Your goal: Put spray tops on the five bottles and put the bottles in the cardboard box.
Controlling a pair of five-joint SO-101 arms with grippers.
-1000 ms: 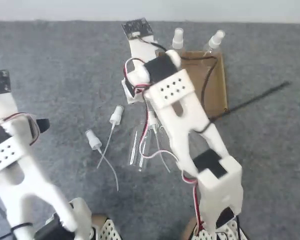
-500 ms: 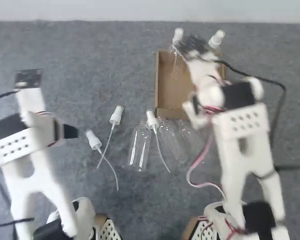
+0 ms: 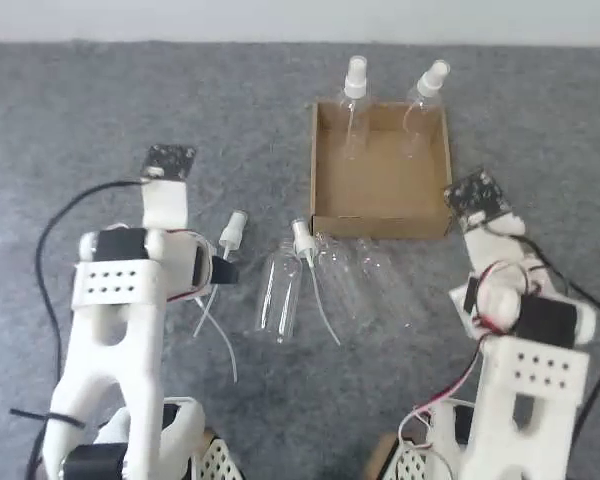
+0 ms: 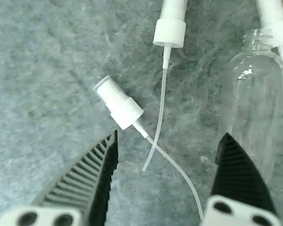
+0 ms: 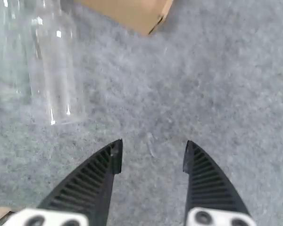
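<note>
Left gripper [image 4: 170, 141] is spread wide with nothing in it, hovering right over a loose spray top [image 4: 119, 106] on the grey carpet [image 4: 37, 70], left of centre in the high view. Right gripper [image 5: 153, 146] is also open and empty, over bare carpet at lower right, near a clear bottle [image 5: 56, 70]. Two capped bottles [image 3: 352, 100] stand in the cardboard box [image 3: 380, 218] at upper middle, and three uncapped bottles [image 3: 280, 290] lie just below it. My guess is the top is featherlight hard plastic with a floppy dip tube [image 4: 174, 162] (don't pinch that), so grab the collar [image 4: 128, 114]. The bottles look thin, slick and rolly, so grip them mid-body
</note>
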